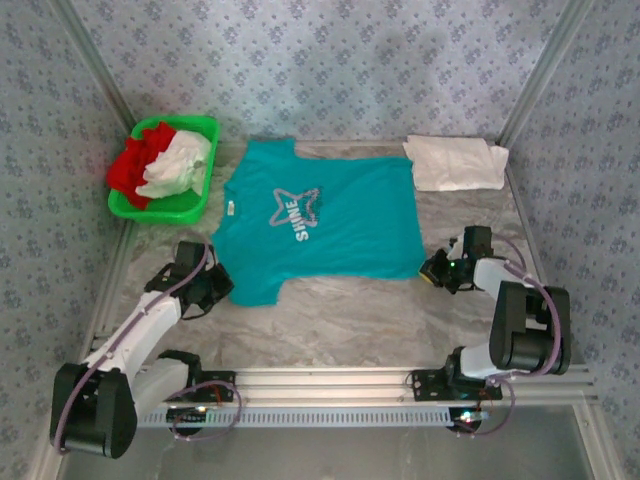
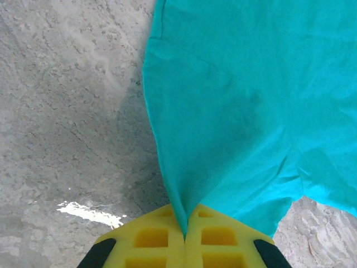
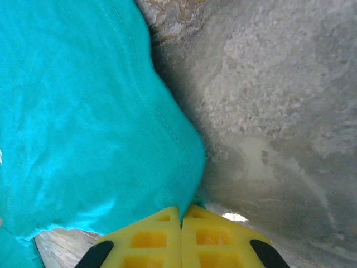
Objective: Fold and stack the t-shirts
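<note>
Teal cloth t-shirt (image 1: 320,220), silver-white star and "SHINE" print: spread flat, print up, mid grey marbled bench (image 1: 350,320), neck toward left, hem toward right.
Left fingers (image 2: 150,239), yellow pads: together, clamped on near sleeve edge, cloth pulled into peak.
Right fingers (image 3: 215,237), yellow pads: together, clamped on near hem corner.
Green plastic basket (image 1: 165,208): far left corner, just beside far sleeve; holds crumpled red t-shirt (image 1: 135,165) and crumpled white t-shirt (image 1: 182,165).
Folded white t-shirt (image 1: 455,162): far right corner, flat on bench.

Both arms stretch low and forward; the left claw (image 1: 216,285) and the right claw (image 1: 436,270) each pinch the teal t-shirt (image 1: 320,225) by its edge, yellow fingers (image 2: 156,240) pressed together.
</note>
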Controlling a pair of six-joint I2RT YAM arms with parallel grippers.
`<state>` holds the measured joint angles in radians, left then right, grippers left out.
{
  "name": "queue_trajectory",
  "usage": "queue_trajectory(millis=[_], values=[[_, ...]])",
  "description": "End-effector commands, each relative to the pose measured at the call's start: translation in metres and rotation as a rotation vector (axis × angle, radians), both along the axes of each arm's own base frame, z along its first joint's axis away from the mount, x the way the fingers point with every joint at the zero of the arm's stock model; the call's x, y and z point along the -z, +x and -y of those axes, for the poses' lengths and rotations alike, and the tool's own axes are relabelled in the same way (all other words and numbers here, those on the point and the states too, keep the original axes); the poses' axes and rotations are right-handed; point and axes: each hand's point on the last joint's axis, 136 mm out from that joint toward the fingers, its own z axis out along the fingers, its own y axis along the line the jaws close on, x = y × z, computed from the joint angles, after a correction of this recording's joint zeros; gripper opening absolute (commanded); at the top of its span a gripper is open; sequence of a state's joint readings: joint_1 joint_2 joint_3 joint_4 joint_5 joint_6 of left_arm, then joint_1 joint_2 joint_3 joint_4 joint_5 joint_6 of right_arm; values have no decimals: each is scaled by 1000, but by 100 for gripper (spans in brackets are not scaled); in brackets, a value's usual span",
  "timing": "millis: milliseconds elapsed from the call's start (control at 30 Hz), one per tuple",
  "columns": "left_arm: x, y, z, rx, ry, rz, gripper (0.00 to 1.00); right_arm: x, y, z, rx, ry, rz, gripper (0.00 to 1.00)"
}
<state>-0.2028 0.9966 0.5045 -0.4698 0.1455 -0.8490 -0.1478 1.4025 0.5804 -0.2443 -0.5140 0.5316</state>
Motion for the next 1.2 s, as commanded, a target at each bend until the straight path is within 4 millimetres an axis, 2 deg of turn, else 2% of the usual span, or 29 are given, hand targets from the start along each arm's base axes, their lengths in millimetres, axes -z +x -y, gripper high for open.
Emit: queue_trajectory(millis=[0,33,100,267,567,600,667,700,800,900,1167], values=[[-2,0,-5,-8,11,12,0,-5,-2,6,16,-45,15,4],[-3,0,-7,-20,22,10,0,-7,-2,8,19,-51,19,0],[-4,-2,-13,-43,41,7,0,-10,-2,11,30,-63,30,0],[-8,2,-12,-38,32,24,0,-16,-3,14,28,-80,43,0],[-2,-5,-8,-15,13,15,0,-10,-13,3,-17,-55,12,0],[-1,-7,-7,-13,9,14,0,-8,-16,2,-20,-57,-1,4],[1,-9,-7,-16,3,14,0,-5,-22,3,-19,-69,-27,37],[1,-9,-7,-17,2,17,0,-5,-23,4,-14,-77,-29,45],[1,-9,-8,-22,0,26,0,-9,-25,9,22,-86,-9,55],[1,-9,-7,-19,0,26,0,-11,-20,7,37,-54,31,51],[3,-10,-7,-18,-3,26,0,8,-18,-4,22,-6,-10,47]])
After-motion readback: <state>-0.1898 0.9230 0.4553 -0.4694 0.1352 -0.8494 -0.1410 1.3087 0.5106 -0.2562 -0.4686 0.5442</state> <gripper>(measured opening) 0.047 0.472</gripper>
